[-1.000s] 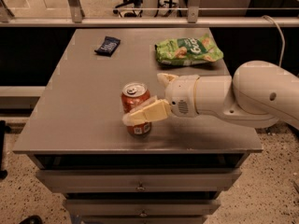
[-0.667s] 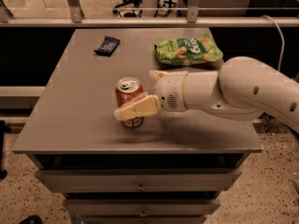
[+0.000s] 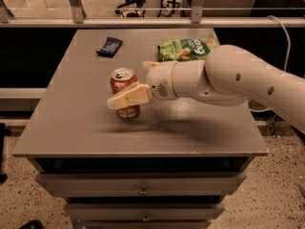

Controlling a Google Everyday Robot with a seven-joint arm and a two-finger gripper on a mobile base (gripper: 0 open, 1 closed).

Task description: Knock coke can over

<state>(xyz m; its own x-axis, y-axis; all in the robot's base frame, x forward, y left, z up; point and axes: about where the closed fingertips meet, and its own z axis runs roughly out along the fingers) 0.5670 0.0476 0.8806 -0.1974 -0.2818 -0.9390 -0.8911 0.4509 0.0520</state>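
Note:
The red coke can (image 3: 123, 82) stands near the middle of the grey table top (image 3: 71, 123), silver top showing, leaning slightly to the left. My gripper (image 3: 128, 85) reaches in from the right on a thick white arm (image 3: 238, 80). Its jaws are open. One cream finger (image 3: 129, 97) lies across the front of the can and touches it. The other finger (image 3: 149, 66) shows just behind and to the right of the can. The lower part of the can is partly hidden by the front finger.
A green crisp bag (image 3: 188, 47) lies at the back right, partly behind the arm. A small dark blue wrapper (image 3: 109, 46) lies at the back left. The table has drawers below its front edge (image 3: 143, 152). A railing runs behind it.
The arm has swept left across the table. The can has shifted left and a little back with the gripper and now leans slightly.

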